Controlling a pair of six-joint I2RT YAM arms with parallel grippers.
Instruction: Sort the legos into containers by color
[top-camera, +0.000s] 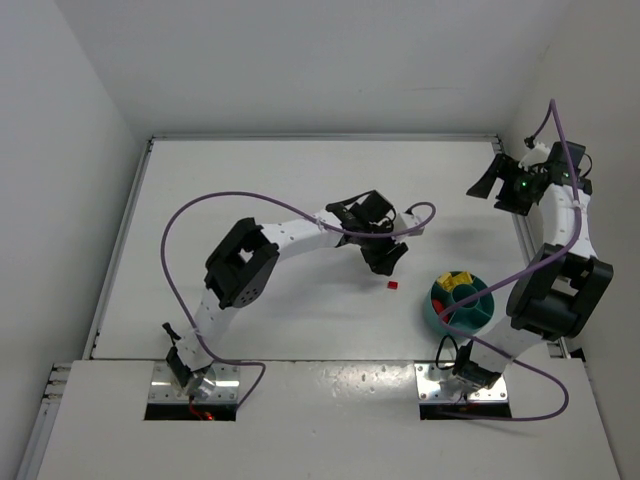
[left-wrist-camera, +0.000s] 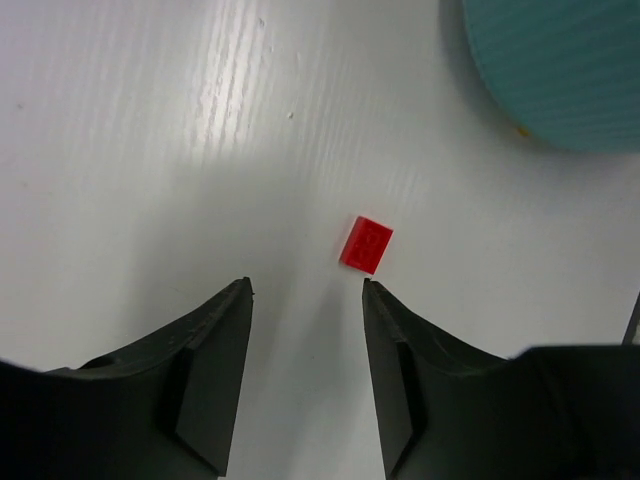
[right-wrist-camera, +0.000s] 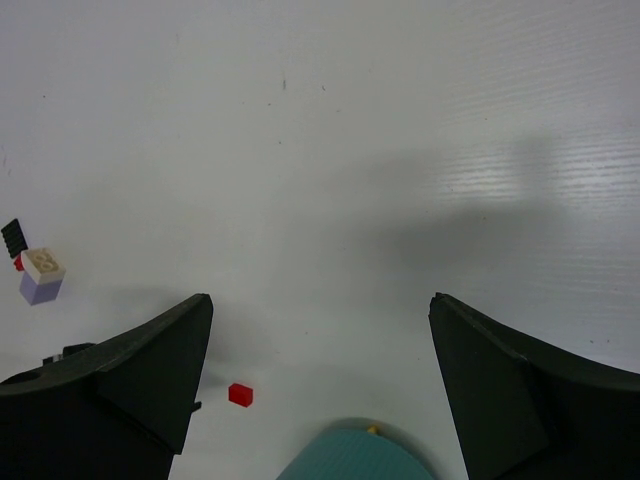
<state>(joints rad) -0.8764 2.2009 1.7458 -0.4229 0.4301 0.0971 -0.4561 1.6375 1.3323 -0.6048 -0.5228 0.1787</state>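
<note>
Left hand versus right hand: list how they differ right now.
The left hand has its fingers parted narrowly; the right hand is spread wide. The left hand hangs close over the table with the red brick just beyond its fingertips; the right hand sits higher and far from that brick. Both are black, open and holding nothing.

I see white links on the left arm (top-camera: 290, 232) and right arm (top-camera: 570, 215), with black joint housings (top-camera: 242, 262), lavender cables (top-camera: 167, 240), metal base plates (top-camera: 228, 377) and a green wrist light (top-camera: 521, 184). The left gripper (left-wrist-camera: 306, 282) and right gripper (right-wrist-camera: 320, 297) have matte-black tapered fingers (left-wrist-camera: 210, 370).
</note>
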